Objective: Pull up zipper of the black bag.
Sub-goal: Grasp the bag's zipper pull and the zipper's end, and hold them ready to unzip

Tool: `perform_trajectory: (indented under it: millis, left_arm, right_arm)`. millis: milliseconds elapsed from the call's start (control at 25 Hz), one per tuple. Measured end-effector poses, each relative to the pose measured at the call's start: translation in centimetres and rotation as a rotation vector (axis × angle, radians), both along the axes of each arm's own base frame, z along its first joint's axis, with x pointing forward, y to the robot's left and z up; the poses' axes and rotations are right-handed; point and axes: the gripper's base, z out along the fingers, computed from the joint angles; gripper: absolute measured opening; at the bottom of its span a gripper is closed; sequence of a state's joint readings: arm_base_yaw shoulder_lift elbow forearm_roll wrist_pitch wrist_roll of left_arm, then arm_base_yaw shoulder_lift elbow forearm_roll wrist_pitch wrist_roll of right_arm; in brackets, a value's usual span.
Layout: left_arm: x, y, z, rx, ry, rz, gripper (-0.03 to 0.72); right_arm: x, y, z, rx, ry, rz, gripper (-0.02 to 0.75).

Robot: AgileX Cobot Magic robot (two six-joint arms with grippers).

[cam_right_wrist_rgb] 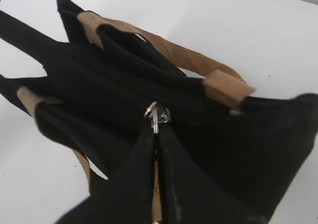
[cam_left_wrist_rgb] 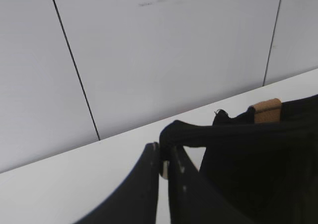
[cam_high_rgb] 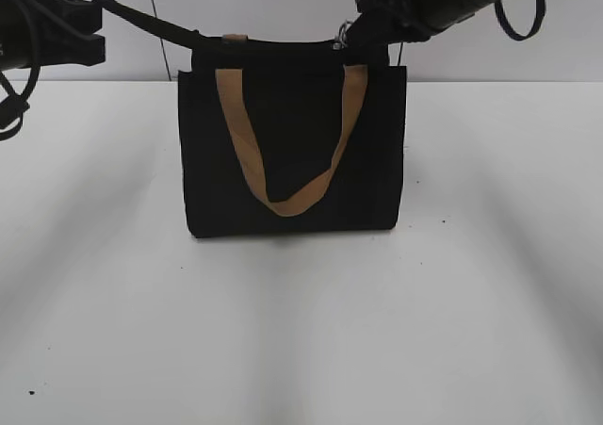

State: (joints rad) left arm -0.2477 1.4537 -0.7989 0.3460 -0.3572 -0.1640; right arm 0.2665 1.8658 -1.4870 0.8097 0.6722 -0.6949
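Pinching zipper (cam_right_wrist_rgb: 157, 113), right pincer (cam_right_wrist_rgb: 156, 129)

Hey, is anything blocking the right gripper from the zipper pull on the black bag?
Nothing visible does. The right gripper is already closed on the silver pull tab at the top of the black bag. The left gripper pinches the bag's far end fabric, and the tan handle lies off to the side.

Black arms, looped black cables, left gripper (cam_left_wrist_rgb: 164, 160) and right gripper (cam_right_wrist_rgb: 156, 134) with smooth tapered dark fingers
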Motion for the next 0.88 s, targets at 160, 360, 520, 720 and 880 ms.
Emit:
perform_trajectory:
  millis: [160,360,520,720,880]
  left_arm:
    - [0.0,0.0,0.0,0.001,0.002,0.001,0.025]
    - [0.0,0.0,0.0,0.004,0.001,-0.002,0.025]
    - [0.0,0.0,0.0,0.006,0.0,-0.003,0.025]
    - [0.0,0.0,0.0,0.006,0.0,-0.003,0.025]
    - [0.0,0.0,0.0,0.005,0.001,-0.001,0.025]
  right_arm:
    - [0.3,-1.7,0.0,-0.006,0.03,-0.022,-0.013]
    - [0.2,-2.4,-0.2,-0.012,0.056,-0.021,-0.013]
    - [0.2,-2.4,-0.2,-0.013,0.056,-0.021,-0.013]
    - [0.2,-2.4,-0.1,-0.008,0.058,-0.023,-0.002]
    - [0.3,-2.6,0.0,0.002,0.054,-0.036,0.126]
